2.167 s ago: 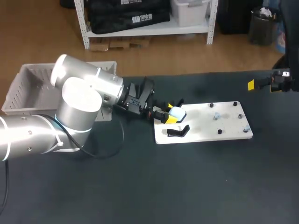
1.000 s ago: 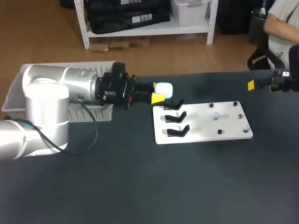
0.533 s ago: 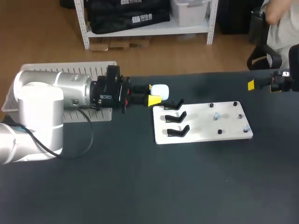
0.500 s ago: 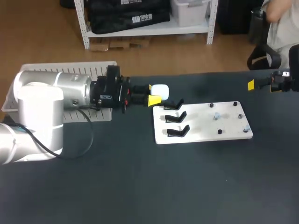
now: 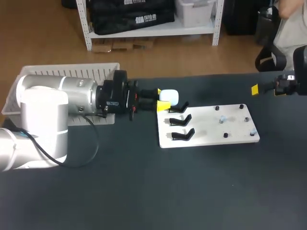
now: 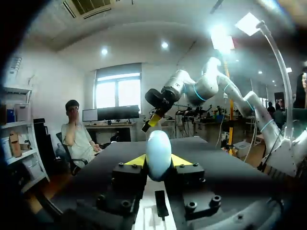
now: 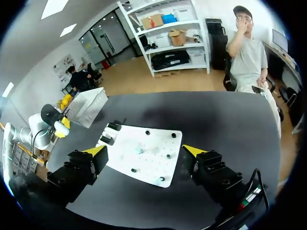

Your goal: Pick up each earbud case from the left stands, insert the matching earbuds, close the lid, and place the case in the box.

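My left gripper (image 5: 160, 101) is shut on a pale blue earbud case (image 5: 169, 96), held in the air just above the back stand (image 5: 178, 108) of the white board (image 5: 206, 130). In the left wrist view the case (image 6: 158, 152) stands upright between the yellow fingertips of that gripper (image 6: 158, 162). Three black stands at the board's left end are bare. Small pegs and earbuds (image 5: 222, 120) sit on the board's right half. My right gripper (image 5: 259, 88) hangs open at the table's far right edge; in its own view that gripper (image 7: 144, 150) is open, with the board (image 7: 153, 141) ahead.
A white slatted basket (image 5: 62, 68) stands at the table's back left, behind my left arm; the basket (image 7: 88, 106) also shows in the right wrist view. The dark tabletop (image 5: 182, 187) stretches in front of the board.
The left gripper, case in its grip, rose and drew a little left, then came right over the back stand. The right gripper edged a little left.
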{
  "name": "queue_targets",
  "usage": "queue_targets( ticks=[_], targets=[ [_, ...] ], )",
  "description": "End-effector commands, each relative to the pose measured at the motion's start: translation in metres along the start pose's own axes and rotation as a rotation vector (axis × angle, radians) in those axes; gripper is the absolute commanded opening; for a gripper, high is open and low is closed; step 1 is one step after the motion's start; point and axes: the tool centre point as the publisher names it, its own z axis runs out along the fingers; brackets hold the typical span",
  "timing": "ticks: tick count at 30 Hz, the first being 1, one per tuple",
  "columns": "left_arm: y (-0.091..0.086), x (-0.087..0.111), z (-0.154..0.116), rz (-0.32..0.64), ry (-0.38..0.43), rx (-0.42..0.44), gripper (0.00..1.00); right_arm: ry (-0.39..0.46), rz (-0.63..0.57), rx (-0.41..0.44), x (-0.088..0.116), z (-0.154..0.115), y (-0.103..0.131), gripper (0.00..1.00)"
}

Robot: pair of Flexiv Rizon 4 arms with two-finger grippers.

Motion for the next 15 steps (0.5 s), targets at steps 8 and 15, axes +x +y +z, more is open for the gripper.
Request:
queue_targets(
  ticks=[8, 15],
  targets=[
    [-0.008, 0.003, 0.014, -0.001, -0.047, -0.011, 0.00, 0.014, -0.111, -0.096, 0.020, -0.025, 0.060, 1.00],
    [-0.010, 0.005, 0.028, -0.003, -0.067, 0.033, 0.00, 0.070, -0.151, -0.128, 0.031, -0.010, 0.105, 1.00]
  ],
)
